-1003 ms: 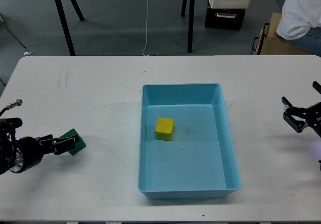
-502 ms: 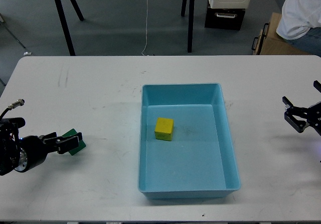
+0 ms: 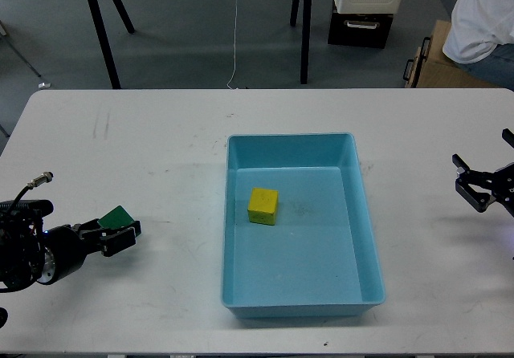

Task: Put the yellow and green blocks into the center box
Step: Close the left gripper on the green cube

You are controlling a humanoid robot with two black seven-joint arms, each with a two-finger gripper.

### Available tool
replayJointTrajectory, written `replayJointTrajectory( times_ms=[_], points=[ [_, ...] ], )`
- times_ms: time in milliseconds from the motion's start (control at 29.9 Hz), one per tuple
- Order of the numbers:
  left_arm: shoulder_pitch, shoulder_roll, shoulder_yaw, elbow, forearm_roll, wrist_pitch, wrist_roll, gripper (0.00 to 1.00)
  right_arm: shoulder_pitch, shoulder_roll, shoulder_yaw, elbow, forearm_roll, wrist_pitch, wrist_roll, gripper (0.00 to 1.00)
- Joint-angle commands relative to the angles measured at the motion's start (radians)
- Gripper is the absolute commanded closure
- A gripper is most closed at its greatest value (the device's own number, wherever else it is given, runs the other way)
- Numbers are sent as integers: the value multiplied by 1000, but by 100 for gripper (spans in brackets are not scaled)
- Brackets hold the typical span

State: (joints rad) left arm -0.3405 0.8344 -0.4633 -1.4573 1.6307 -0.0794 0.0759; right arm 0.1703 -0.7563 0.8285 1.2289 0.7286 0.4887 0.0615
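A yellow block (image 3: 263, 205) lies inside the light blue box (image 3: 353, 213) at the table's centre, toward its left wall. My left gripper (image 3: 115, 234) is at the left side of the table, shut on a green block (image 3: 116, 217), which sits between its fingers, tilted and apparently just off the table. My right gripper (image 3: 475, 187) is at the far right edge of the table, open and empty, well away from the box.
The white table (image 3: 161, 149) carries only the box. Beyond its far edge are black stand legs (image 3: 104, 29), a black and white case (image 3: 365, 9) on the floor, a cardboard box (image 3: 434, 57) and a seated person (image 3: 486, 21) at the top right.
My left gripper has shifted slightly right and toward me with the green block, which sits at about the same height, its lower part now behind the gripper. The right gripper and the yellow block have not moved.
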Motion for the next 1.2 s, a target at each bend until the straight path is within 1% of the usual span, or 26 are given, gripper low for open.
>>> replayJointTrajectory(
  times_ms=[0,67,167,301,368,401,468,535,669,836,1037,1171],
  points=[
    [1,-11,0,11,0,1,-1,1,0,0,0,0,0,0,0,3],
    [1,-15,0,14,-3,10,-1,1,0,0,0,1,0,0,0,3],
    [3,-29,2,20,-3,46,-1,1,0,0,0,0,0,0,0,3],
    [5,-35,3,41,0,66,-2,4,0,-1,0,0,0,0,0,3],
    [5,-35,3,43,0,72,-2,10,0,0,0,0,0,0,-2,3],
    [6,-35,6,43,3,72,-10,16,0,0,0,0,0,0,0,3],
    [3,-34,29,43,17,72,-22,22,0,0,0,1,0,0,0,3],
    [1,-34,46,44,24,73,-24,28,0,-1,0,1,0,0,0,3],
    [1,-35,49,48,29,76,-24,26,0,-5,0,1,0,0,-2,3],
    [1,-35,49,48,29,78,-24,27,0,-8,0,1,0,0,-2,3],
    [3,-35,49,52,29,78,-24,35,-2,-8,-3,1,0,0,-2,3],
    [6,-35,49,51,34,78,-24,36,-2,-8,-3,1,0,0,-2,3]
  ],
)
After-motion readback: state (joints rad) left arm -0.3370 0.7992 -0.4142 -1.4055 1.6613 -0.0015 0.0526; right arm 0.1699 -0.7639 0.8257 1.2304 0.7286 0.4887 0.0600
